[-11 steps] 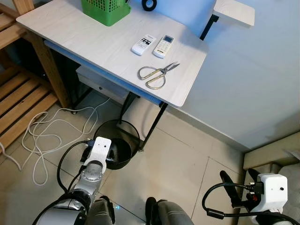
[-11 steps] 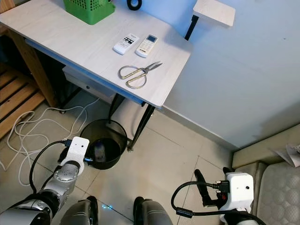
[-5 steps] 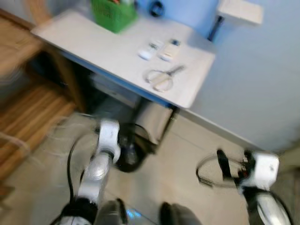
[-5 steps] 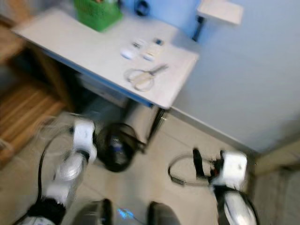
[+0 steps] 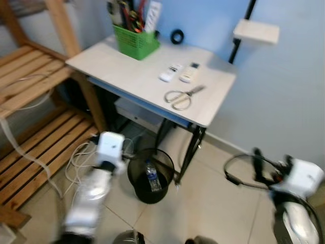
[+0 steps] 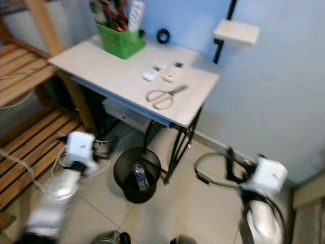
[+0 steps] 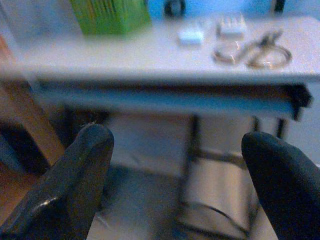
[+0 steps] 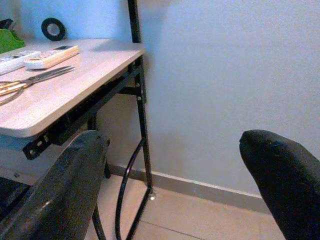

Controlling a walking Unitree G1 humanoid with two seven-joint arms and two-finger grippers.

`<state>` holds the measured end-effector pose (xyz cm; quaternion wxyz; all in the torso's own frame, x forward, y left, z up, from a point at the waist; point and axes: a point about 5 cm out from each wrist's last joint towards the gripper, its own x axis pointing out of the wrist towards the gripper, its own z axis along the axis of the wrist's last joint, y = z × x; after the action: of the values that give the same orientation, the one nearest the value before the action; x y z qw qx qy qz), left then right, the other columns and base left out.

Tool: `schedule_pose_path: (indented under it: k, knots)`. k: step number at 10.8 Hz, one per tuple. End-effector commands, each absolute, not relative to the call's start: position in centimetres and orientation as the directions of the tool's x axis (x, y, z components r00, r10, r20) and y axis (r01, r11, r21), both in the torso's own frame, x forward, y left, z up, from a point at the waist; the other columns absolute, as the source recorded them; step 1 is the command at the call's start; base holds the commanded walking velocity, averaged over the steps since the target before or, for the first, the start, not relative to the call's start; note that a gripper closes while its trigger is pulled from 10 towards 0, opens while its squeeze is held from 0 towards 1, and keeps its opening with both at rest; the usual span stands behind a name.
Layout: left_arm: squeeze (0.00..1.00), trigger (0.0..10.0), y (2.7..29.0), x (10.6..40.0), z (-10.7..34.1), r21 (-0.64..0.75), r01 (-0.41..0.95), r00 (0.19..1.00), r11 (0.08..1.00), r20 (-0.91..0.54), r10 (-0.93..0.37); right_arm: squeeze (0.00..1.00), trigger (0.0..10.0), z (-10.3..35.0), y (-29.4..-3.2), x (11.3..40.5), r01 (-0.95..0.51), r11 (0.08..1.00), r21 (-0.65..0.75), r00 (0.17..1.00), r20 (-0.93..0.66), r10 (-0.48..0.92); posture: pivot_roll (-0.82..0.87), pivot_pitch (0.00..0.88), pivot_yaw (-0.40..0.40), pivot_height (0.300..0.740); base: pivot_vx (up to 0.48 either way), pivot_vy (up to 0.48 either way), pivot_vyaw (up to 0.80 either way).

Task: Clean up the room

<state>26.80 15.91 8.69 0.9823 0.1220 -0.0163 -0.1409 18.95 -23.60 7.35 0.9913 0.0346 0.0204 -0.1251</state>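
Left eye view, two remotes (image 5: 181, 72), one scissors (image 5: 183, 96), one bottle (image 5: 153, 177) in bin (image 5: 150, 174)

Open floor tiles (image 5: 213, 203) right of the black bin (image 5: 150, 175). Blocked above by desk (image 5: 137, 81); wooden rack (image 5: 35, 127) crowding the left.

Pale matt wood-grain table (image 5: 127, 76), metal scissors (image 5: 184, 95)

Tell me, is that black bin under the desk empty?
No. A plastic bottle lies inside the bin, which stands on the floor beside the desk leg.
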Motion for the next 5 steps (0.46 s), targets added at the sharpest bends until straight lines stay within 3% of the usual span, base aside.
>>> schedule_pose_path:
  k: [1, 3, 4, 5]
  knots:
    - [0.0, 10.0, 14.3, 26.6, 9.7, 0.296, 0.339, 0.929, 0.893, 0.045, -0.368, 0.0, 10.0, 8.0, -23.7, 18.8, 0.262, 0.962, 0.072, 0.965, -0.009, -0.262, 0.01, 0.003, 0.017, 0.74, 0.0, 0.0, 0.0]
    - [0.0, 10.0, 11.9, 27.7, 10.7, 0.298, 0.406, 0.899, 0.864, 0.042, -0.437, 0.0, 10.0, 7.0, -23.4, 19.4, 0.276, 0.954, 0.113, 0.961, -0.012, -0.277, 0.01, 0.0, 0.051, 0.74, 0.0, 0.0, 0.0]
    - [0.0, 10.0, 12.0, 28.2, 10.9, 0.292, 0.405, 0.9, 0.866, 0.041, -0.435, 0.0, 10.0, 7.0, -23.1, 19.9, 0.27, 0.956, 0.114, 0.962, -0.003, -0.272, 0.01, 0.0, 0.062, 0.74, 0.0, 0.0, 0.0]
    - [0.0, 10.0, 12.6, 29.6, 10.9, 0.231, 0.379, 0.919, 0.896, 0.019, -0.393, 0.0, 10.0, 7.1, -22.1, 21.0, 0.238, 0.965, 0.111, 0.971, 0.001, -0.24, 0.01, 0.0, 0.073, 0.74, 0.0, 0.0, -0.56]
